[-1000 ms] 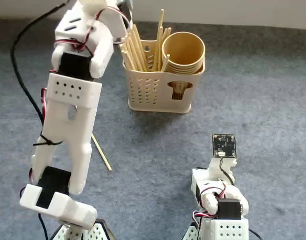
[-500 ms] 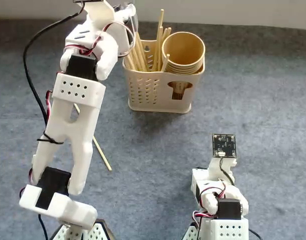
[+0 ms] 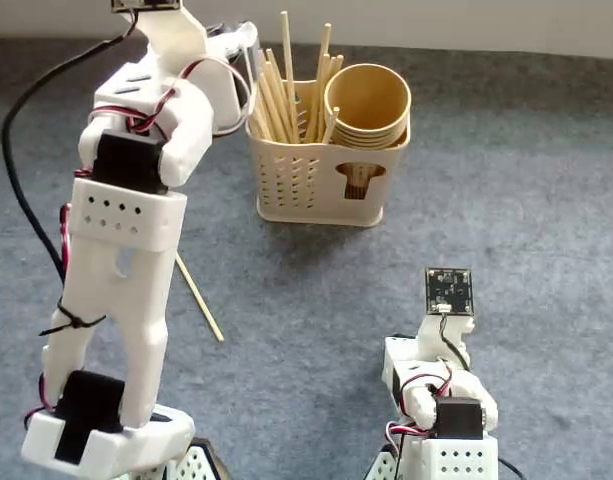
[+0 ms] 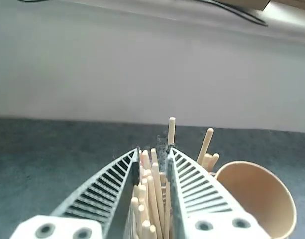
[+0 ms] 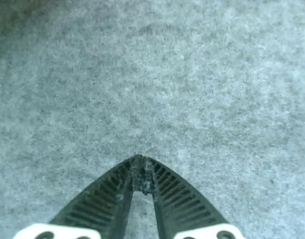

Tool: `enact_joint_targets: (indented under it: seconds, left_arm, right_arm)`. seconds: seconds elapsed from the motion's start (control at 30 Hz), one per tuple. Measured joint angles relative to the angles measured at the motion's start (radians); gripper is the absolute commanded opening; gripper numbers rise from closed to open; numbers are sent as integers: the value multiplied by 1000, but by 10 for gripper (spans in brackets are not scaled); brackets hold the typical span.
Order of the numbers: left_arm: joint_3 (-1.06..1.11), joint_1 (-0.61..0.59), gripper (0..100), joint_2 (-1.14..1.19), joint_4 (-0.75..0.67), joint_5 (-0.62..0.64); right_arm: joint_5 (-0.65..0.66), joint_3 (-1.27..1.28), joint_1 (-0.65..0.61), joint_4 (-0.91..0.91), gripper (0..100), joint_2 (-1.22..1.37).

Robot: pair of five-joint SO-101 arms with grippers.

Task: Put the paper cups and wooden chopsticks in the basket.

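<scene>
Nearest you, by the near edge of the grey felt-covered tabletop (image 3: 526, 200) on the right, your right end effector (image 5: 140, 175) rests folded back with its jaws together on nothing. It points down at bare felt and is probably parked there to leave room for the other arm.

To the left and a little farther in, one loose pale wooden chopstick (image 3: 199, 298) lies flat and slantwise on the felt, partly under the left arm and well apart from the basket. It is the one task piece I can see outside the basket, so judge it as the next pick. Lying that low, it will likely need a near-vertical pinch.

Toward the far edge stands the cream perforated plastic basket (image 3: 316, 185). Its left compartment holds a bundle of wooden chopsticks (image 3: 276, 100) leaning upright, and its right compartment holds the nested tan paper cups (image 3: 366, 92).

Your left end effector (image 4: 153, 152) hangs just above the chopstick compartment at the basket's far-left corner. Its jaws are narrowly apart, the stick tips show through the gap, and it appears to grip none of them, which fits a drop-off over that slot.
</scene>
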Motion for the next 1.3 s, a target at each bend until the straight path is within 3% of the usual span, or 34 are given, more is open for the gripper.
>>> enact_joint_targets:
  seconds: [0.5, 0.63, 0.77, 0.97, 1.3]
  left_arm:
    - [5, -247, 112, -38, 554, 0]
    - [129, -255, 112, -40, 606, 0]
    - [336, -267, 112, -40, 569, 0]
    - [649, -333, 112, -40, 325, 0]
    - [901, -348, 113, -38, 18, 0]
  right_arm:
    - [0, 0, 0, 0, 5, 0]
    - [0, 0, 0, 0, 5, 0]
    - [0, 0, 0, 0, 5, 0]
    - [0, 0, 0, 0, 5, 0]
    - [0, 0, 0, 0, 5, 0]
